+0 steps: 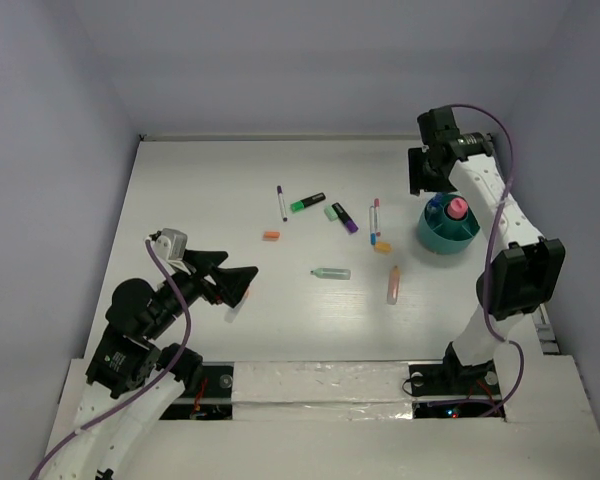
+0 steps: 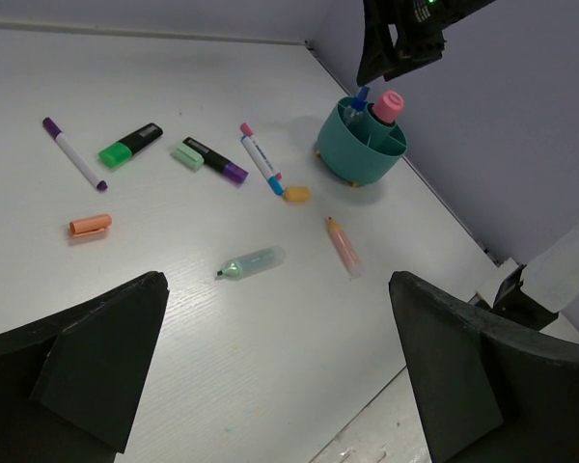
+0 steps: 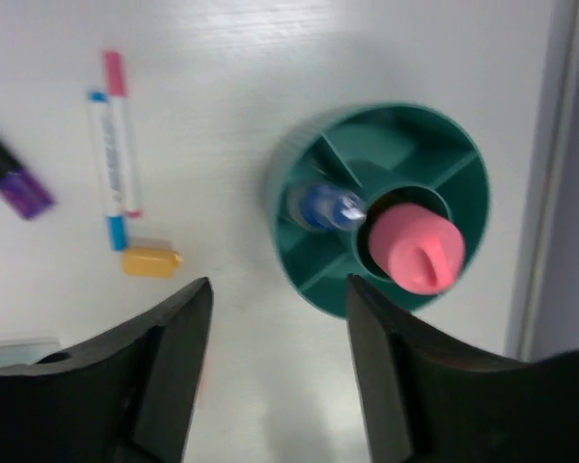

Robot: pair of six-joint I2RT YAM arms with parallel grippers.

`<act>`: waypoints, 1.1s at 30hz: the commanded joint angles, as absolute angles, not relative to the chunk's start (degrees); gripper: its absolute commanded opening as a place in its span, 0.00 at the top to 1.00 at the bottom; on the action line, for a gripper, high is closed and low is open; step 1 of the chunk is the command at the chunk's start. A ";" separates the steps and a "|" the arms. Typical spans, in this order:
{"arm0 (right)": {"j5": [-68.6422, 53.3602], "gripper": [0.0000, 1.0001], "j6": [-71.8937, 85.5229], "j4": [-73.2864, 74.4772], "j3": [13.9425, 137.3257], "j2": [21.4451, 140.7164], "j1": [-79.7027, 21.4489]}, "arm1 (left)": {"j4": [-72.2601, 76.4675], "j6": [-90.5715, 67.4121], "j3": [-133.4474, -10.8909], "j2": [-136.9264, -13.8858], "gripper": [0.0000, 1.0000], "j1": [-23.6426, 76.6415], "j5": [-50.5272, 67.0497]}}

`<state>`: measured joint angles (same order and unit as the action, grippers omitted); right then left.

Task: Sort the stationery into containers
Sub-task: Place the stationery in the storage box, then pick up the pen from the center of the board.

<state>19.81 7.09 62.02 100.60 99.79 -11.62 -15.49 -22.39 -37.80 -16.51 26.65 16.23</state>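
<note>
1. The teal tub [image 1: 462, 236] sits at the far right of the table [image 1: 200, 180]. Two things stand in it already: a pink-capped tube [image 3: 417, 247] in the round middle well and a blue pen [image 3: 320, 206] in an outer wedge just beside it
2. The right gripper [image 1: 426, 186] hangs directly above the tub with its jaws apart and nothing between them, so that hand looks empty to me
3. The left gripper [image 2: 275, 289] hovers over the near left part of the table, spread very wide and holding nothing
4. Everything else lies loose on the table:
   - a purple-capped thin pen [image 2: 73, 154]
   - a green highlighter [image 2: 130, 145]
   - a black marker with a purple end [image 2: 215, 160]
   - a pair of thin pens [image 3: 111, 164] lying side by side
   - a yellow cap [image 3: 152, 260] just beside the pair of pens
   - an orange cap [image 2: 90, 226]
   - a pale-green marker [image 2: 251, 262]
   - a salmon marker [image 2: 344, 247]
5. From where I stand the job is barely begun, with two pieces put away and far more waiting
6. The pair of pens, the yellow cap and the salmon marker lie nearest the tub and look like the easy next picks for the right arm. The purple-capped pen and the orange cap are well apart from the tub, over on the left arm's side
</note>
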 commanded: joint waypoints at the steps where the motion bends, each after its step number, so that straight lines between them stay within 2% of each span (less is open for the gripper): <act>1: 10.59 0.39 5.10 51.17 99.77 94.66 -12.56 | -13.71 -22.68 -37.18 -17.31 0.01 26.98 16.00; 2: 8.63 0.47 5.18 49.06 98.62 93.70 -13.44 | -13.62 -22.59 -37.18 -17.49 0.01 26.98 15.91; 3: 3.91 0.69 5.45 44.95 95.92 93.43 -13.45 | -13.62 -22.67 -37.18 -17.49 0.01 26.98 15.73; 4: 1.78 0.77 5.54 43.00 94.58 93.60 -14.49 | -13.71 -22.76 -37.18 -17.58 0.01 26.98 15.65; 6: 0.35 0.80 5.80 38.00 92.65 95.52 -16.87 | -13.71 -22.85 -37.18 -17.67 0.01 26.98 15.38; 9: -1.32 0.78 4.58 33.67 90.97 99.13 -21.26 | -13.71 -22.85 -37.18 -17.84 0.01 26.98 15.21; 11: -0.35 0.68 4.13 32.17 92.89 104.31 -22.84 | -13.71 -22.94 -37.18 -18.02 0.01 26.98 15.03; 12: -0.35 0.60 3.61 32.34 94.03 106.24 -23.63 | -13.71 -23.03 -37.18 -18.19 0.01 26.98 14.94; 15: -0.35 0.51 2.47 33.05 97.55 112.84 -24.16 | -13.89 -22.94 -37.18 -18.54 0.01 26.46 14.94; 21: -0.35 0.44 0.70 33.49 99.67 120.05 -24.70 | -13.62 -22.76 -37.18 -19.25 0.01 25.31 15.29; 33: 1.32 0.45 0.70 32.08 103.18 126.56 -25.22 | -13.45 -22.76 -37.09 -20.13 0.01 23.64 15.73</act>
